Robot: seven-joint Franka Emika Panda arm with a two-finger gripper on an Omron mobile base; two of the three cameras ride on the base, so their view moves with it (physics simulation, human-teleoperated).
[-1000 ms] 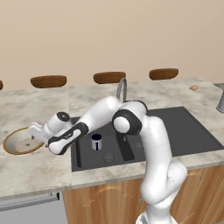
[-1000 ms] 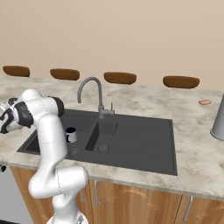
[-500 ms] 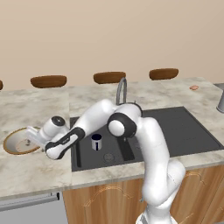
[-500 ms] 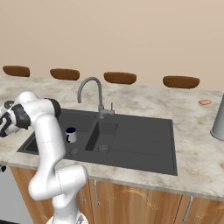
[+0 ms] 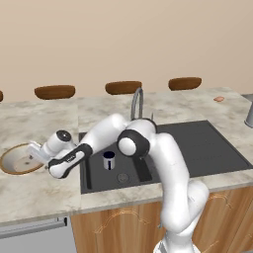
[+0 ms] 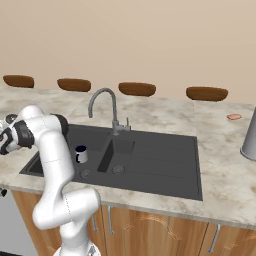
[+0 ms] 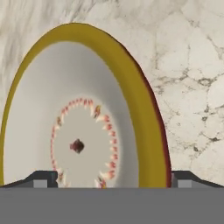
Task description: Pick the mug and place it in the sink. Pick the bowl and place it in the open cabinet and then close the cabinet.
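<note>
Jaws spread wide astride bowl point(image 7: 74, 131) rim, arm stretched low leftward, mug point(image 5: 108, 160) in sink point(image 5: 207, 148)

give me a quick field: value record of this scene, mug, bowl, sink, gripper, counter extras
mug: the mug stands upright in the left basin of the sink
bowl: the bowl sits on the marble counter left of the sink
gripper: the gripper is low at the bowl's right rim, a fingertip on each side of the rim in the hand view, nothing held yet
tap: grey gooseneck tap behind the basins
extras: grey metal vessel at the counter's far right
</note>
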